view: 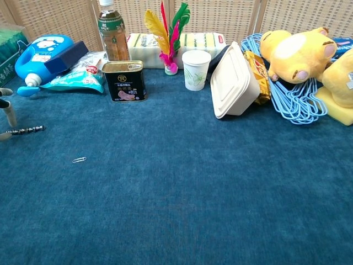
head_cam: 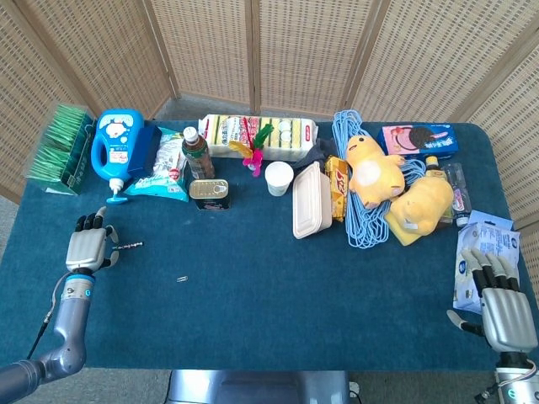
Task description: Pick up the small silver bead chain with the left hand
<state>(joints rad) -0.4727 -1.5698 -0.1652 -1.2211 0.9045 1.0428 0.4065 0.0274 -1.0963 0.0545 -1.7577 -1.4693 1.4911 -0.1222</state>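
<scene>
The small silver bead chain (head_cam: 129, 246) lies straight on the blue cloth at the left side of the table; in the chest view the chain (view: 25, 131) is at the far left edge. My left hand (head_cam: 87, 247) rests just left of it, fingers slightly curled and pointing away from me, thumb close to the chain's left end. Whether the thumb touches the chain I cannot tell. In the chest view only the fingertips (view: 9, 114) of that hand show. My right hand (head_cam: 503, 310) hovers at the front right corner, fingers stretched out, holding nothing.
A paper clip (head_cam: 182, 279) lies right of the chain. Behind stand a blue detergent bottle (head_cam: 117, 149), a snack bag (head_cam: 164, 172), a tin can (head_cam: 209, 194), a paper cup (head_cam: 279, 178) and a white lunch box (head_cam: 310, 200). A blue-white packet (head_cam: 480, 252) lies beside my right hand.
</scene>
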